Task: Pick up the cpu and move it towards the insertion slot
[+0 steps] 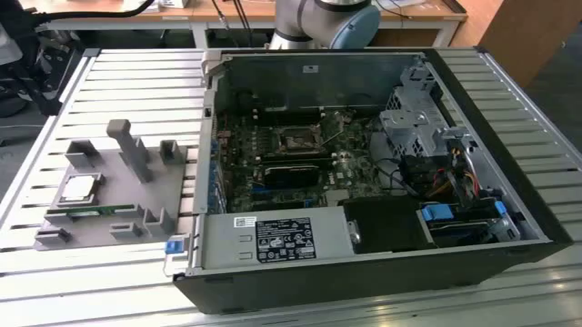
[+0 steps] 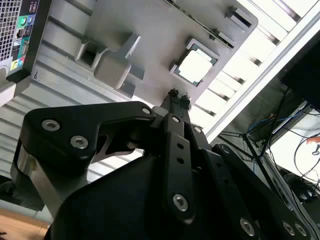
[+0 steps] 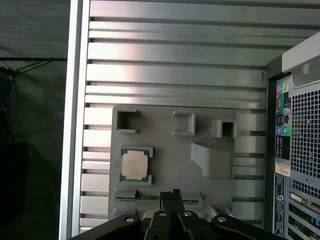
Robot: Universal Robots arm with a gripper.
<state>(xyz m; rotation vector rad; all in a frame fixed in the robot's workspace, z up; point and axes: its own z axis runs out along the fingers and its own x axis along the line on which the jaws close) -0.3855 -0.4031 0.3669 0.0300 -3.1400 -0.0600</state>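
The cpu (image 1: 80,187), a flat silvery square chip, lies in a square recess of the grey plastic tray (image 1: 136,204) at the exterior view's left. It also shows in both wrist views, as cpu (image 2: 195,66) and cpu (image 3: 135,165). My gripper (image 2: 177,95) hangs well above the tray, its black fingers pressed together with nothing between them. In the first wrist view the gripper (image 3: 173,194) stands over the tray's edge, beside the cpu and apart from it. The insertion slot (image 1: 298,142) is a dark square socket with a metal frame on the green board inside the open computer case.
The open black computer case (image 1: 364,272) fills the middle and the exterior view's right, with drive cages and cables inside. A long green memory stick (image 1: 86,212) lies in the tray near the cpu. Grey posts (image 1: 127,150) rise from the tray. Everything rests on a slatted metal table (image 1: 146,75).
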